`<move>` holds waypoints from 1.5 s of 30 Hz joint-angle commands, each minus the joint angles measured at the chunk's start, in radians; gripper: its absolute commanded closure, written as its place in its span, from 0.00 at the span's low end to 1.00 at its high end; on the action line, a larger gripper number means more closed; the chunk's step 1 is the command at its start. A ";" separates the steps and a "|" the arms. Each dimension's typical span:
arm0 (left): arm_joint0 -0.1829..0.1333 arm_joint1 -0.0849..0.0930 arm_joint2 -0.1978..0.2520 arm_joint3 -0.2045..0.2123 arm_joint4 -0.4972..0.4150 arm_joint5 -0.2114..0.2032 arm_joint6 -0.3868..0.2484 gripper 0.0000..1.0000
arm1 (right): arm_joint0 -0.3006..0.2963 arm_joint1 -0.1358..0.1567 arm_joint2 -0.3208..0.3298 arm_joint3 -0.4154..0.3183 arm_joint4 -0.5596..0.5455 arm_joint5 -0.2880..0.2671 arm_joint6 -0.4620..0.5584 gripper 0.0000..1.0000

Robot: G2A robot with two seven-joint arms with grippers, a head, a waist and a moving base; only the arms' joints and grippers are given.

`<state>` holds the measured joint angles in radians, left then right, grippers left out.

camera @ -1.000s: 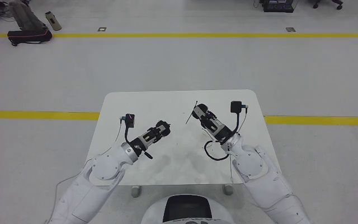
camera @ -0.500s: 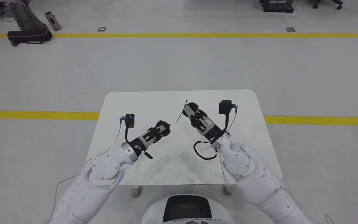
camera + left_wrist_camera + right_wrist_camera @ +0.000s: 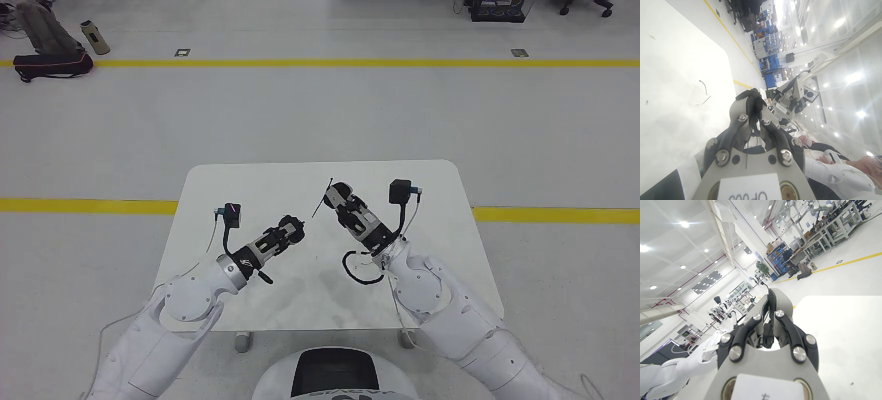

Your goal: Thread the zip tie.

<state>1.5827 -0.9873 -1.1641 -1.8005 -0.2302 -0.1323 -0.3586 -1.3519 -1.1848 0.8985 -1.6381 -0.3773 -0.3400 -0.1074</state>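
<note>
My right gripper (image 3: pixel 337 192) is shut on a black zip tie (image 3: pixel 322 198) above the middle of the white table (image 3: pixel 210 190). The tie's free end pokes past the fingertips (image 3: pixel 770 298) toward the near left, with its small head (image 3: pixel 762 283) at the tip. My left gripper (image 3: pixel 296 224) hovers a short way to the near left, apart from the right gripper. Its fingers (image 3: pixel 751 102) are pressed together, and a thin black zip tie strand (image 3: pixel 747 151) runs back between them over the gripper's base. The right gripper (image 3: pixel 789 102) shows beyond them.
A thin dark curved strand (image 3: pixel 705 91) lies on the table beyond the left gripper, with small specks (image 3: pixel 646 102) nearby. The table's rounded corners and edges (image 3: pixel 455 170) bound the work area. White floor with yellow lines (image 3: pixel 300 63) surrounds it.
The right gripper has carried its zip tie left, closer to the left gripper. The left arm has stayed still.
</note>
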 commanded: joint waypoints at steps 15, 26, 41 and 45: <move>0.000 0.000 0.000 0.000 0.000 0.000 0.000 1.00 | 0.062 0.005 -0.075 0.088 -0.043 0.000 -0.059 1.00; 0.000 0.000 0.000 0.000 0.000 0.000 0.000 1.00 | 0.118 0.031 -0.182 0.114 -0.035 0.000 -0.198 1.00; 0.000 0.000 0.000 0.000 0.000 0.000 0.000 1.00 | 0.112 0.031 -0.174 0.114 -0.071 0.000 -0.214 1.00; 0.000 0.000 0.000 0.000 0.000 0.000 0.000 1.00 | 0.100 0.027 -0.165 0.113 -0.105 0.000 -0.242 1.00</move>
<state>1.5827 -0.9873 -1.1641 -1.8005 -0.2302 -0.1323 -0.3586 -1.2496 -1.1571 0.7317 -1.5245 -0.4738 -0.3400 -0.3429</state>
